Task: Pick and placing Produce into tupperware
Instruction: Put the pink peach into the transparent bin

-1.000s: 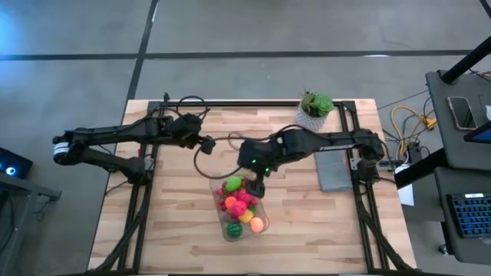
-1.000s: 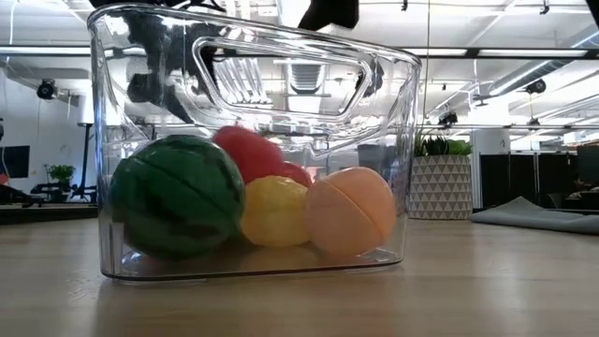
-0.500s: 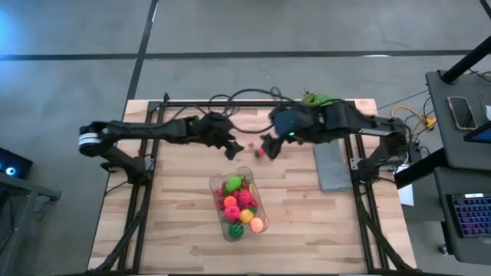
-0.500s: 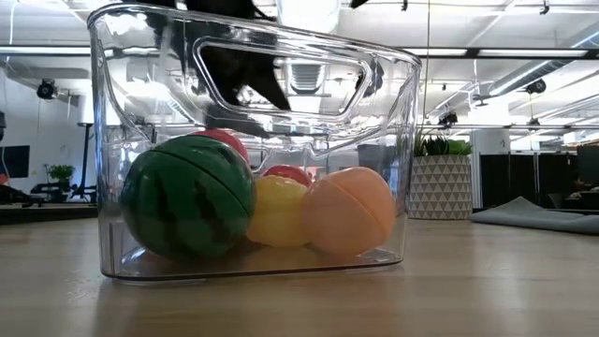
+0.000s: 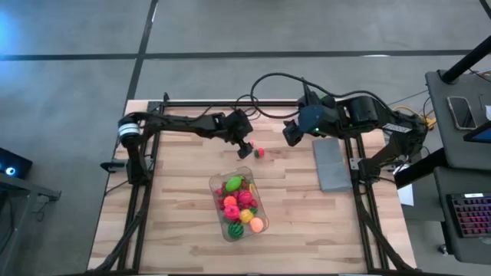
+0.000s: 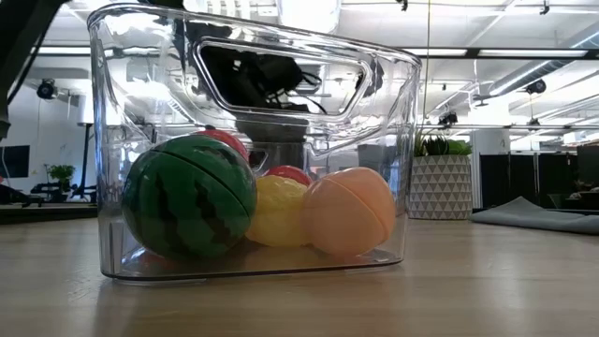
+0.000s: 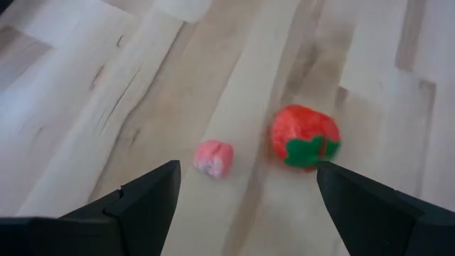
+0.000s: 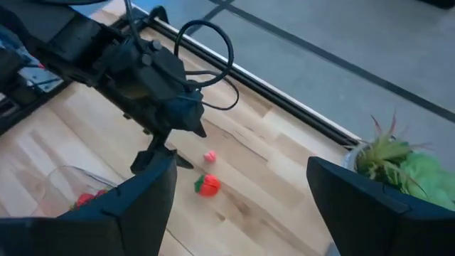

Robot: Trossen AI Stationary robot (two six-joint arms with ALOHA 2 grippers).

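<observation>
Swinging back toward the far edge of the table (image 5: 169, 222), both arms are now clear of the tupperware (image 5: 242, 205), where a second ago the right claw hung right over its far end. That right claw (image 5: 290, 135) now sits high, near the potted plant (image 8: 398, 163) and the grey slab (image 5: 332, 164), its fingers spread with nothing between them. The left arm has reached further across too: the left claw (image 5: 247, 143) hovers just beside two loose bits of produce, fingers wide apart and empty, as its own wrist camera shows.

Those two loose pieces lie on bare wood, well apart from the tupperware: one red strawberry (image 7: 304, 136) with a green cap, and one small pink piece (image 7: 213, 158) close beside it, not touching. Half a second back a reddish piece was showing between the two claws; now the strawberry (image 5: 259, 152) rests on the table.

Counting inside the tupperware from the low camera: one striped green watermelon ball (image 6: 189, 197), one yellow piece (image 6: 276, 212), one peach-orange piece (image 6: 348, 212), and two red ones peeking up behind. The watermelon sits as it did half a second ago, a shade further right than a full second ago. From above there are more red and pink pieces plus one bright green one (image 5: 233, 183), but I can't count the heap exactly. One tupperware, one plant, one slab, two arms.
</observation>
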